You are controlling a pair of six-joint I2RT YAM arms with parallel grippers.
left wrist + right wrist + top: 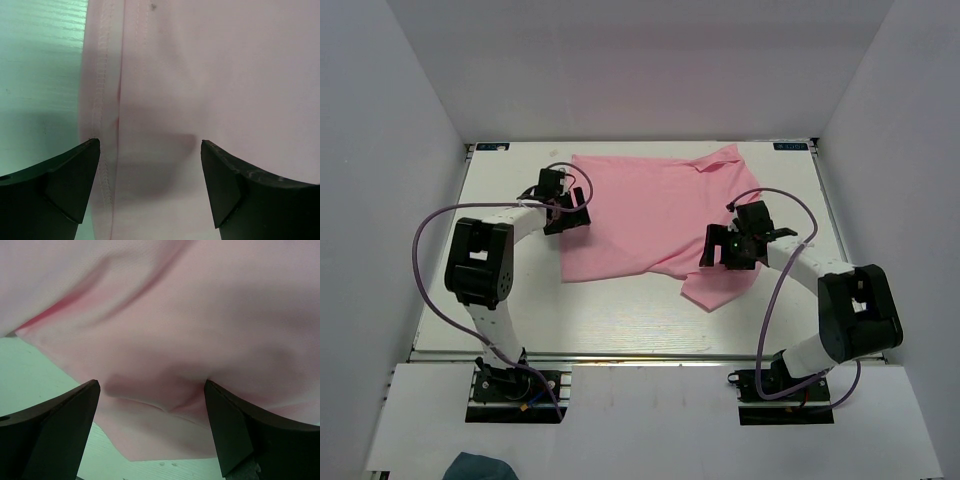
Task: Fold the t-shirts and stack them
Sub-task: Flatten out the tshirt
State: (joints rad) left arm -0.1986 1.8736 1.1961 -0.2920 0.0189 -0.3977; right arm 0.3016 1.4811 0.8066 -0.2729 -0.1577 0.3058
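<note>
Top external: pink t-shirt (640, 215) spread; table-corner labels (492, 147) illegible.

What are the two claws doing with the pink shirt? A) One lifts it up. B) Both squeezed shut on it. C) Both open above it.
C: the left gripper and right gripper both stand wide open, the shirt lying beneath.

Left gripper (150, 143), right gripper (151, 384): jaws spread.
</note>
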